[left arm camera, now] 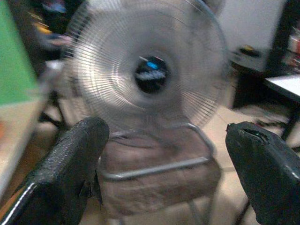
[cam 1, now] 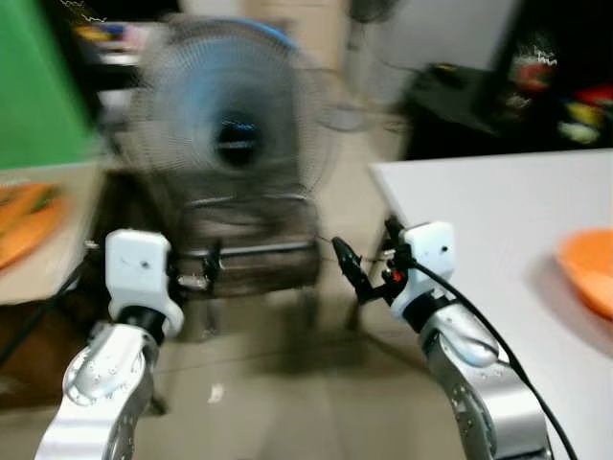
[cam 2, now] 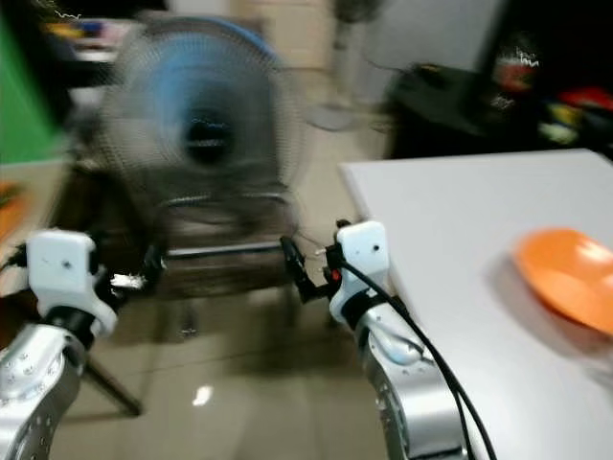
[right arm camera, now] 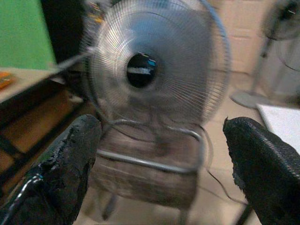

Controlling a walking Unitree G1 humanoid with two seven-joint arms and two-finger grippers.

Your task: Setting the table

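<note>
Both grippers, left gripper (left arm camera: pixel 164 173) and right gripper (right arm camera: pixel 159 168), are held empty with jaws spread, facing a fan (cam 1: pixel 230 125). An orange plate (cam 2: pixel 565 278) is seen at right on the tabletop (cam 1: pixel 479 211), likely awaiting placement.

A white table (cam 1: pixel 498 220) on the right — an orange plate (cam 1: pixel 589 268) lies on it.

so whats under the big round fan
The large round wire-caged fan stands on a brown-cushioned, metal-framed chair. Below the seat, the chair legs and tiled floor are too blurred to show detail.
</note>
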